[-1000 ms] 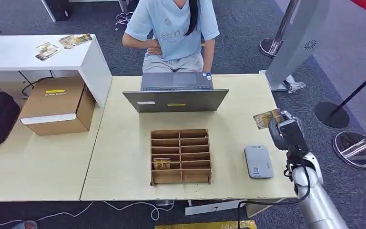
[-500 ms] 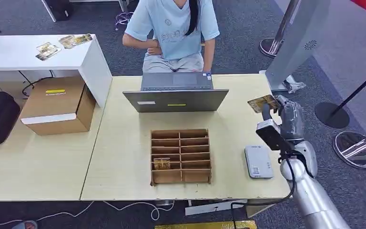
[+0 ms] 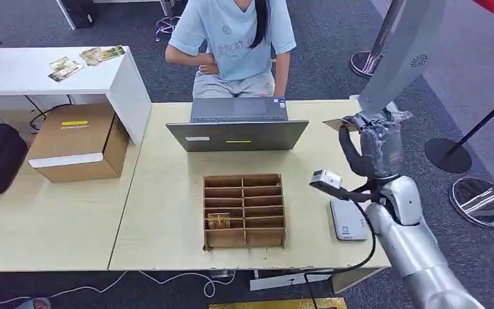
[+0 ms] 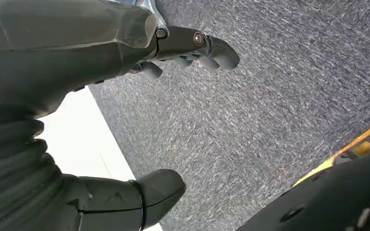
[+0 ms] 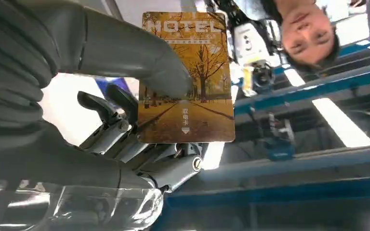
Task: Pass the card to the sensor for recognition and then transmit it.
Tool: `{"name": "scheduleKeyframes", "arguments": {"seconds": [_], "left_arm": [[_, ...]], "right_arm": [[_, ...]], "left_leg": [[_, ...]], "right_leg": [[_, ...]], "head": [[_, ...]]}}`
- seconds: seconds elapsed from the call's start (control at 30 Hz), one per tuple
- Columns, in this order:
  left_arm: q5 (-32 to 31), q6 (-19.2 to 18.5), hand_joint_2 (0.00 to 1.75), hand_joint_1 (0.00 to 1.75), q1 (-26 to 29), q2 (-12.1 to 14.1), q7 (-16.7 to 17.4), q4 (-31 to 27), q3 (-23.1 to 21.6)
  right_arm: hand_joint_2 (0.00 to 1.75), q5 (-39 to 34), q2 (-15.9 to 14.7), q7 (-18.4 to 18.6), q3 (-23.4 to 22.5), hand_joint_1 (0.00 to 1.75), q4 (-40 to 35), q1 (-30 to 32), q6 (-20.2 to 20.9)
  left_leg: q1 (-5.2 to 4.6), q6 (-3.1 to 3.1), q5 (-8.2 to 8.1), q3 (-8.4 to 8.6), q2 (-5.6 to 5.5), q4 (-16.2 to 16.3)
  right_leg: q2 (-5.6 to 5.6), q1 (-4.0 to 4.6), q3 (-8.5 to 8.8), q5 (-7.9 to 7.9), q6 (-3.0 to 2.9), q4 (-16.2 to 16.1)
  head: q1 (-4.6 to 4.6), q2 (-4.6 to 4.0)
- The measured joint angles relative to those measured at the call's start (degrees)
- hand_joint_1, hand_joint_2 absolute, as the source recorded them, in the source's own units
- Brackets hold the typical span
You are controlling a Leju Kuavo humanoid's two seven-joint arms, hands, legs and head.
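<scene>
Right hand [image 3: 374, 145] pinches card [image 5: 187, 77] by one edge, frame right, above sensor [image 3: 348, 219]. Thin grip; slip risk during handover. Left hand [image 4: 125, 72] empty, fingers apart.

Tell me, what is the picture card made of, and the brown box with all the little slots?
The card that the right hand pinches looks like stiff plastic with a smooth printed face: it stays flat and bears a sharp photo of autumn trees. The slotted box looks like plain brown cardboard or thin wood, matte, with thin dividers; which one is hard to tell.
</scene>
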Motion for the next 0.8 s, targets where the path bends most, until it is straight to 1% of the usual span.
{"name": "scheduleKeyframes", "arguments": {"seconds": [0.07,0.17,0.3,0.4,0.43,0.5,0.53,0.57,0.6,0.67,0.8], "left_arm": [[-0.2,0.0,1.75,0.00,0.0,0.0,0.0,0.0,0.2],[-0.4,0.0,1.75,0.00,-0.1,0.0,0.0,0.0,0.3],[-0.9,0.0,1.75,0.00,-0.1,0.0,0.0,0.0,0.5],[-1.2,0.0,1.75,0.00,-0.1,0.0,0.0,0.0,0.8],[-1.3,0.0,1.75,0.00,0.0,0.0,0.0,0.0,0.8],[-1.4,0.0,1.75,0.00,0.0,0.0,-0.1,0.0,0.9],[-1.4,0.0,1.75,0.00,0.0,0.0,-0.1,0.0,1.0],[-1.4,0.0,1.75,0.00,0.0,0.0,-0.1,0.0,1.3],[-1.4,-0.1,1.75,0.00,0.0,0.0,-0.1,0.0,1.4],[-1.4,-0.1,1.75,0.00,-0.2,0.0,-0.3,0.0,1.6],[-1.8,-0.5,1.75,0.00,-0.2,0.0,-0.8,0.0,1.7]], "right_arm": [[1.75,6.2,0.8,-0.7,-0.8,1.75,-0.5,-0.5,0.0],[1.75,12.0,2.0,-0.5,-1.6,1.75,-1.6,-1.2,0.0],[1.75,19.3,3.2,2.3,-1.8,1.75,-2.8,-3.2,0.0],[1.75,26.0,3.6,5.9,-1.6,1.75,-3.2,-5.2,0.0],[1.75,28.7,3.3,9.6,-0.7,1.75,-3.3,-6.4,0.0],[1.75,31.0,1.0,20.7,4.8,1.75,-3.3,-9.9,0.0],[1.75,31.4,0.3,24.1,7.8,1.75,-3.1,-11.9,0.0],[1.75,31.6,-0.3,25.9,10.5,1.75,-2.6,-13.8,0.0],[1.75,31.8,-0.4,26.4,12.7,1.75,-2.0,-15.2,0.0],[1.75,31.9,-0.5,25.9,16.4,1.75,-0.5,-17.6,0.0],[1.75,31.8,-0.4,25.8,21.5,1.75,2.8,-22.4,0.0]], "left_leg": [[0.00,0.00,0.00,0.00,0.00,0.0],[0.01,-0.01,0.00,0.01,-0.02,0.0],[0.01,-0.01,0.01,0.01,0.01,0.0],[0.01,-0.01,0.01,0.00,0.01,0.0],[0.00,-0.02,0.01,-0.01,0.01,0.0],[-0.03,-0.02,0.03,-0.03,0.00,0.0],[-0.01,-0.03,0.04,-0.02,0.01,0.0],[-0.02,-0.03,0.04,0.02,0.10,0.0],[-0.02,-0.03,0.03,0.04,0.20,0.0],[-0.01,-0.03,0.03,0.06,0.21,0.0],[0.03,-0.08,0.07,0.02,0.08,0.0]], "right_leg": [[0.02,0.00,0.00,0.00,0.00,0.0],[-0.01,0.01,-0.01,0.00,-0.01,0.0],[0.04,0.01,-0.01,0.00,-0.01,0.0],[0.02,0.00,0.00,0.00,0.00,0.0],[0.03,-0.01,-0.02,0.01,-0.01,0.0],[0.02,-0.03,-0.02,0.03,0.01,0.1],[0.03,-0.01,-0.03,0.03,0.01,0.0],[0.15,-0.02,-0.04,0.05,-0.01,0.0],[0.25,-0.02,-0.03,0.07,-0.01,0.0],[0.26,-0.01,-0.05,0.07,-0.01,0.0],[0.13,0.01,-0.04,0.07,-0.01,0.1]], "head": [[0.00,0.00],[0.00,0.00],[0.00,0.00],[0.00,0.00],[0.02,0.00],[0.02,0.00],[0.00,0.00],[0.02,0.00],[-0.04,0.00],[-0.02,0.00],[0.00,0.00]]}}
